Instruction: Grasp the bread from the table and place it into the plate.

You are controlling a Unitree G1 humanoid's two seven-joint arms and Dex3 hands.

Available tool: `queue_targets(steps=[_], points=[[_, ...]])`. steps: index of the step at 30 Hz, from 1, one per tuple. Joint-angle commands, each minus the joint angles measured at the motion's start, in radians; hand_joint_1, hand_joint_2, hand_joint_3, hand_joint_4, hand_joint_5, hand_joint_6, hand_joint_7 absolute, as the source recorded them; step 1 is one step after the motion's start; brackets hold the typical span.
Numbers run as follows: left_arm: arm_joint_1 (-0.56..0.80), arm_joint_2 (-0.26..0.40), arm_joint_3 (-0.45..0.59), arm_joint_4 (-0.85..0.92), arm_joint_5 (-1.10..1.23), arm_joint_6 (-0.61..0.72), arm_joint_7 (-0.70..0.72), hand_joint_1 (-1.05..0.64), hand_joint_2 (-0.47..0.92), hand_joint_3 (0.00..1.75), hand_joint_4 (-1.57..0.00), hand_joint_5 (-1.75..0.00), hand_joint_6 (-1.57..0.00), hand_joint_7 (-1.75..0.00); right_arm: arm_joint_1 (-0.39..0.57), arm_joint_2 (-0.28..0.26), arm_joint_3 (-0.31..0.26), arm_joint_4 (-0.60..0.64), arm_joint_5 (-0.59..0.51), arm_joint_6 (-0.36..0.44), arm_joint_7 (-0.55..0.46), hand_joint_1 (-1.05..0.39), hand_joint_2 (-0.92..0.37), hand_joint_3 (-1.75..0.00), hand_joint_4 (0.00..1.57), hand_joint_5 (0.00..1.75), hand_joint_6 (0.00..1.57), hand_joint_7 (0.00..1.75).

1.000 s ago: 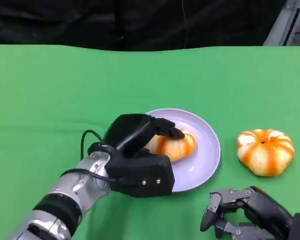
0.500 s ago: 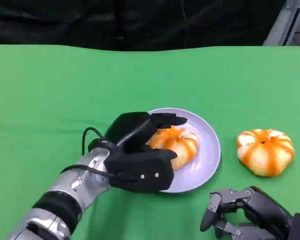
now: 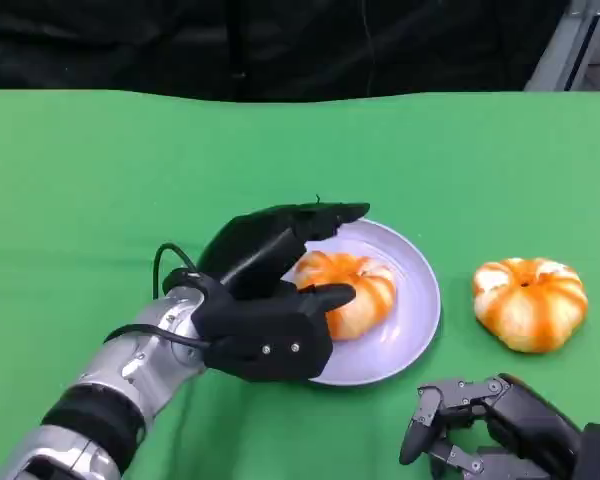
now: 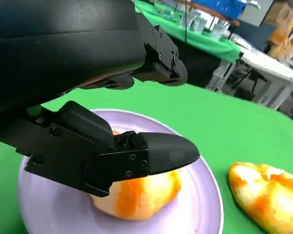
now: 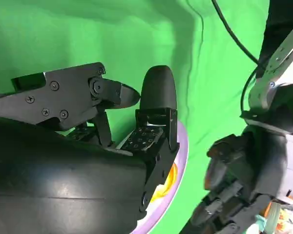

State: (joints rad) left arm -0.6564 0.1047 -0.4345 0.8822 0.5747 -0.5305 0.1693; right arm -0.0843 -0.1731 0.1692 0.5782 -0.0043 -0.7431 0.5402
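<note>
Fingers [image 3: 325, 215] of my left hand [image 3: 270, 300] spread apart over bread [image 3: 345, 290], which sits on plate [image 3: 415, 300] mid-table; second bread [image 3: 530, 303] lies nearer my right hand [image 3: 480, 430], loosely curled, empty.

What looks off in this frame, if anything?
Nothing stands out. One bread sits whole on the plate, the left hand open around it. A second bread lies intact on the green table.

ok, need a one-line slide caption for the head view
Left hand open over a bread lying in the purple plate; second bread on the green table; right hand idle.
</note>
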Motion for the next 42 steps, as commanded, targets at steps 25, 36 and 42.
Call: queue_targets(steps=[25, 36, 42], points=[[0.271, 0.033, 0.228, -0.287, -0.271, -0.228, 0.024, -0.77, 0.92, 0.59, -0.61, -0.04, -0.47, -0.02, -0.006, -0.012, -0.004, 0.024, 0.009, -0.02, 0.002, -0.04, -0.92, -0.51, 0.73, 1.54, 0.78, 1.11], [0.394, 0.028, 0.312, -0.383, -0.406, -0.27, -0.047, -0.68, 0.92, 0.5, -0.67, -0.03, -0.54, -0.02, -0.015, -0.019, -0.011, 0.052, 0.013, -0.047, 0.01, -0.05, -0.92, -0.5, 0.73, 1.54, 0.79, 1.09], [0.438, -0.013, 0.343, -0.416, -0.564, -0.265, -0.145, -0.63, 0.92, 0.48, -0.71, -0.03, -0.56, -0.02, -0.013, -0.021, -0.012, 0.056, 0.014, -0.044, 0.015, -0.07, -0.92, -0.48, 0.72, 1.55, 0.8, 1.07]])
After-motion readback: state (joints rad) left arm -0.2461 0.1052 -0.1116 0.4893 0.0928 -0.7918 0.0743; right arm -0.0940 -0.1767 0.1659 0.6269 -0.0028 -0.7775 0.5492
